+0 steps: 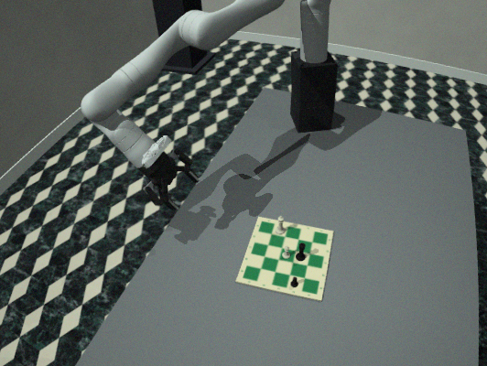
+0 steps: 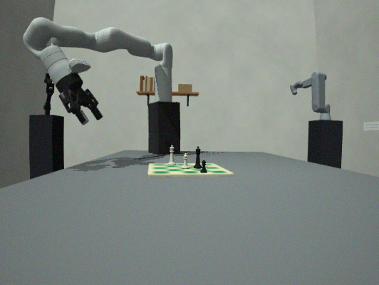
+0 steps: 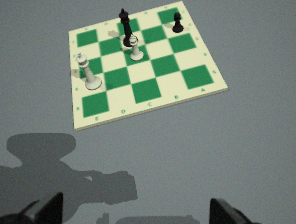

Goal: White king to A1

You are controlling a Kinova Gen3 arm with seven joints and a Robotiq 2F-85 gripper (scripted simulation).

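The green and cream chessboard [image 1: 286, 260] lies on the grey table and also shows in the exterior view [image 2: 189, 169] and the wrist view [image 3: 142, 62]. The white king [image 1: 281, 225] [image 2: 172, 155] [image 3: 90, 74] stands upright in the column marked E, one row in from the lettered edge. A smaller white piece [image 3: 135, 48], a tall black piece [image 3: 124, 21] and a black pawn [image 3: 176, 23] stand upright farther in. My gripper [image 1: 179, 188] [image 2: 91, 118] [image 3: 136, 215] is open and empty. It hangs high in the air beyond the table's left edge, far from the board.
The arm's black pedestal [image 1: 313, 91] stands at the table's far end. Another black pedestal [image 2: 46, 144] stands left of the table below the gripper. A second small arm on a pedestal [image 2: 322, 117] stands at the right. A wall shelf [image 2: 167, 90] is behind.
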